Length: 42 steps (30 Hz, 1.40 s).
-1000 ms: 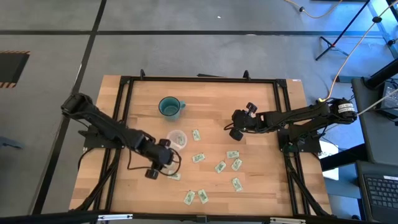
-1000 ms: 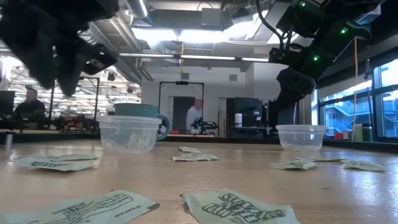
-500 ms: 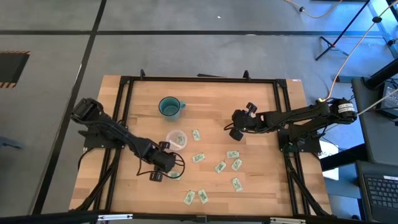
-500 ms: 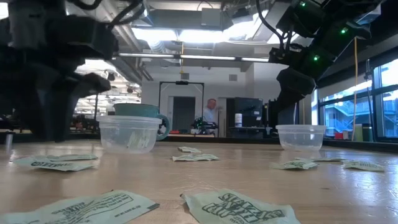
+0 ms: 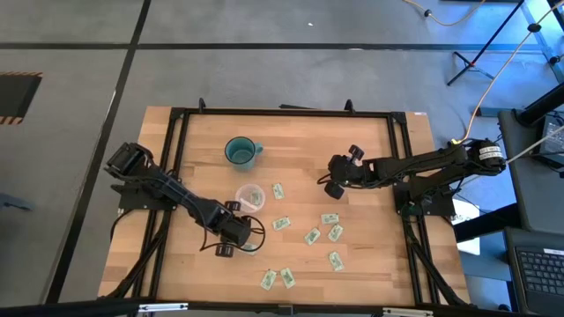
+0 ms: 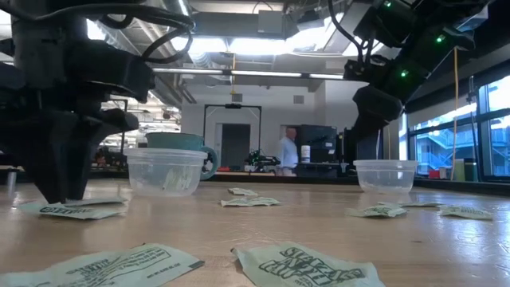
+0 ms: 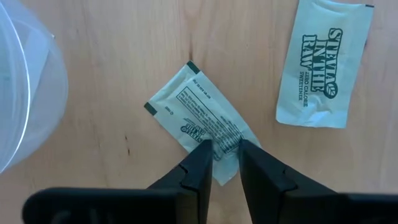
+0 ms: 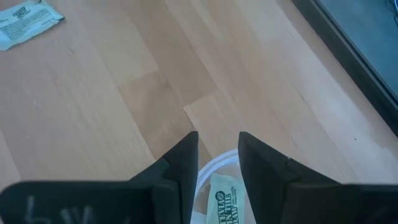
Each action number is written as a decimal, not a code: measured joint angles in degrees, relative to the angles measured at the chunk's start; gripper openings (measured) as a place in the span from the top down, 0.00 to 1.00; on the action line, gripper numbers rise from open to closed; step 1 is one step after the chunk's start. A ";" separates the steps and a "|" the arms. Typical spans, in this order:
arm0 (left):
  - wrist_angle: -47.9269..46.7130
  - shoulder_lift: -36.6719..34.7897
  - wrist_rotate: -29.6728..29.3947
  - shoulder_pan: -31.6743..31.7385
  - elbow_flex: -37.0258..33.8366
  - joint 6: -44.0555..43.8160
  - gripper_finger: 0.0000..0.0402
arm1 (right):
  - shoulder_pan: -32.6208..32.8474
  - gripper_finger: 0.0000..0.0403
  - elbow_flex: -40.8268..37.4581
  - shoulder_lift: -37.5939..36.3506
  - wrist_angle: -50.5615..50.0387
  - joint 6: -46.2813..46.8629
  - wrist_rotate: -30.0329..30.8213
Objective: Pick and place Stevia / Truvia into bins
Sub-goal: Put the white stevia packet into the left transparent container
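- Left hand [image 7: 221, 149] is set down on the surface [image 5: 370, 264], fingers astride one end of a tilted Stevia sachet [image 7: 199, 118]; a narrow gap is left btwn them, the paper not yet seen as pinched.
- Risk: sachet lies flat, so it may be pushed along the wood or crumpled instead of lifted if the fingers are closed w/o getting under an edge.
- Risk: only the sachet's end is covered, so it may slip out or swing during carry.
- Near bin [image 5: 250, 197] sits just beside the left hand; it could be knocked on lift-off.
- A 2nd sachet [image 7: 323, 65] lies close by; it could be dragged.
- Right hand [image 8: 217, 163] is held over the other bin [image 6: 386, 175], fingers apart, a sachet [image 8: 225, 202] seen below in it.
- Other sachets are scattered btwn the arms.
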 joint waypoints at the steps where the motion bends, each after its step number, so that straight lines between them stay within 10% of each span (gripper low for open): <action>1: -0.02 -0.24 0.07 0.00 -0.07 -0.14 0.83 | 0.00 0.71 0.00 -0.01 0.14 0.00 0.00; 27: -2.62 -14.90 1.57 -0.09 -0.57 -1.54 0.99 | 0.00 0.71 0.00 0.00 1.16 -0.20 0.04; 36: -1.15 -23.23 -15.83 0.60 -0.43 5.47 0.99 | -0.01 0.71 0.00 -0.02 1.91 -0.22 0.09; 42: -1.51 -21.79 -16.12 6.06 -0.43 7.51 0.99 | 0.00 0.71 0.00 0.00 2.06 -0.24 0.09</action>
